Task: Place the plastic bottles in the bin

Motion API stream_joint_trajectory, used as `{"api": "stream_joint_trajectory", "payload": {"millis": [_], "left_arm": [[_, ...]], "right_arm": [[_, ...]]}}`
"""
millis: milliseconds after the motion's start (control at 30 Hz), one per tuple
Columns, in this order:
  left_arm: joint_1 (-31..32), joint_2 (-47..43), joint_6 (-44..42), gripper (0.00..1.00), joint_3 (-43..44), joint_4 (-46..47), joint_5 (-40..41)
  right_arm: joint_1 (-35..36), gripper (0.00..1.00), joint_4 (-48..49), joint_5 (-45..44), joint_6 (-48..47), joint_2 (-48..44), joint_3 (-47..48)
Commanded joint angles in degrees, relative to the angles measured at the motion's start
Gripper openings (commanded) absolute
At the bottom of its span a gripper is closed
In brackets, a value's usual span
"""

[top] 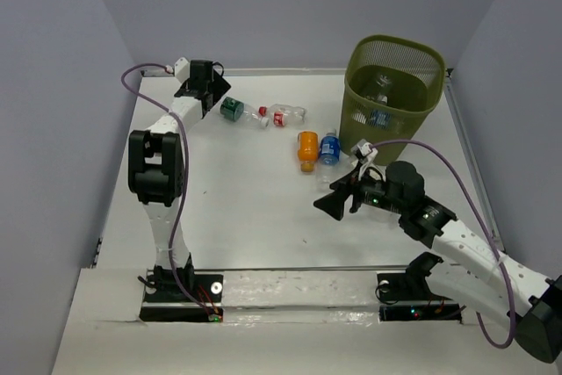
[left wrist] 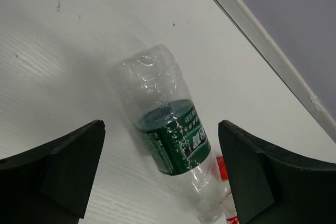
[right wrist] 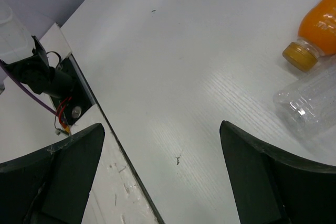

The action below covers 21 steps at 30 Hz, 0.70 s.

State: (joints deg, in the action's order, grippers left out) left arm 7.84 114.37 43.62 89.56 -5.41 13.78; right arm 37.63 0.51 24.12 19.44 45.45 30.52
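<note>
Left gripper (left wrist: 160, 127) is hovering over the green-labelled bottle (left wrist: 176, 145), fingers wide; right gripper (right wrist: 163, 125) is gaping empty. Closing off-centre risks squirting the bottle toward five o'clock.

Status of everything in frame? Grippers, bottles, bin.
left gripper: open, empty, above the green-label bottle
right gripper: open, empty, over bare table
green-label bottle: lying on the table, not gripped
red-label bottle: lying on the table
orange bottle: lying, capped
blue-label bottle: lying beside the orange bottle
bin: upright, bottles already inside
</note>
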Motion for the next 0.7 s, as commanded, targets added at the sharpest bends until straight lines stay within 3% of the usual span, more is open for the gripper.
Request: {"api": "stream_joint_trajectory", "payload": {"millis": [0, 367, 500, 533, 600, 667], "left_arm": [[-0.2, 4.5, 1.9, 0.99, 7.2, -2.0, -3.4], [-1.9, 15.0, 3.1, 0.99, 15.3, -2.4, -5.3], [-2.3, 15.9, 2.1, 0.8, 14.9, -0.9, -4.6], [-2.4, 15.7, 1.7, 0.68, 14.3, -0.3, -3.9], [-3.1, 14.5, 0.8, 0.55, 12.5, 0.0, -3.8], [-4.2, 11.6, 0.7, 0.5, 8.8, 1.2, -3.9]], "right_arm": [[0.9, 0.96, 2.6, 2.2, -1.5, 2.5, 3.5], [1.4, 0.96, 2.8, 3.2, -2.7, 6.8, 5.0], [1.4, 0.96, 3.5, 1.9, -3.4, 9.9, 7.5], [1.4, 0.96, 4.1, 1.6, -3.8, 11.0, 9.6], [1.4, 0.95, 4.5, 2.2, -4.9, 15.3, 12.5], [1.4, 0.94, 4.2, 2.2, -7.6, 18.9, 17.1]]}}
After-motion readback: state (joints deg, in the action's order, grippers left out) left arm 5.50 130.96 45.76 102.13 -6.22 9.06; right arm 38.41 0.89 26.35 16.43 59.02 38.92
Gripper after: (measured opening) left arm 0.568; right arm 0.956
